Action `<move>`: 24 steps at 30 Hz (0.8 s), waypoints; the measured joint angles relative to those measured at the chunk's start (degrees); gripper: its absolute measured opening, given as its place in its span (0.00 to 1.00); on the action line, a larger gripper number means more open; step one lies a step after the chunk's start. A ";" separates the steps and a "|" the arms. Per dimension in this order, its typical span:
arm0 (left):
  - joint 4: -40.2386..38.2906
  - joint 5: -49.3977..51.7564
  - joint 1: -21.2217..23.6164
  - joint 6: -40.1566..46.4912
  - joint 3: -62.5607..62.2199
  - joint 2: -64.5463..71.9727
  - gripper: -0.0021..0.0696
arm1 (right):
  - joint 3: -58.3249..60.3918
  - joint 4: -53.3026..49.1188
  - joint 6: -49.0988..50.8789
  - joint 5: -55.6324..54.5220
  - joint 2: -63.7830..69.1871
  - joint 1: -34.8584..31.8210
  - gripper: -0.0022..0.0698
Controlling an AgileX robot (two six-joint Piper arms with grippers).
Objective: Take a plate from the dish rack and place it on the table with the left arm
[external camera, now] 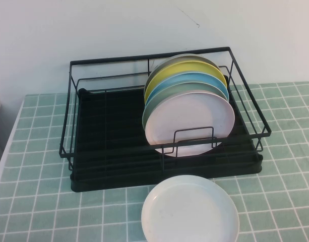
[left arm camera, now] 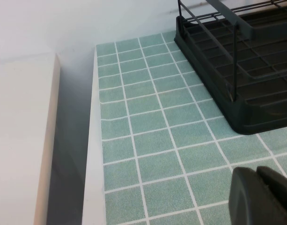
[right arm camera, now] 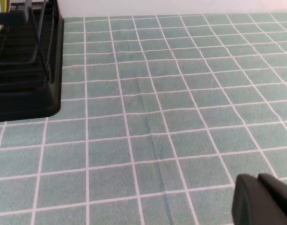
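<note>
Pink plate [external camera: 189, 118] upright, wire dish rack [external camera: 104, 126], grippers low

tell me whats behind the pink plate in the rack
Behind the pink plate in the dish rack stand grey-green, blue, yellow and cream plates; only their upper rims show, the rest is covered.

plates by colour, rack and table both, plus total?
Pink plate, front of the dish rack: 1
Mint-green plate, behind it: 1
Blue plate: 1
Yellow plate: 1
Pale plate, rearmost, only its edge shows: 1
White plate, flat on the table: 1
Total: 6
Left gripper and right gripper hang over bare tiles, neither holding anything.
</note>
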 joint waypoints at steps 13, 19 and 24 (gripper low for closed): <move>-0.09 0.00 0.00 0.28 0.00 0.00 0.02 | 0.00 0.00 0.00 0.00 0.00 0.00 0.03; -0.22 0.00 0.00 0.68 0.00 0.00 0.02 | 0.00 0.00 0.00 0.00 0.00 0.00 0.03; -0.22 0.00 0.00 0.68 0.00 0.00 0.02 | 0.00 0.00 0.00 0.00 0.00 0.00 0.03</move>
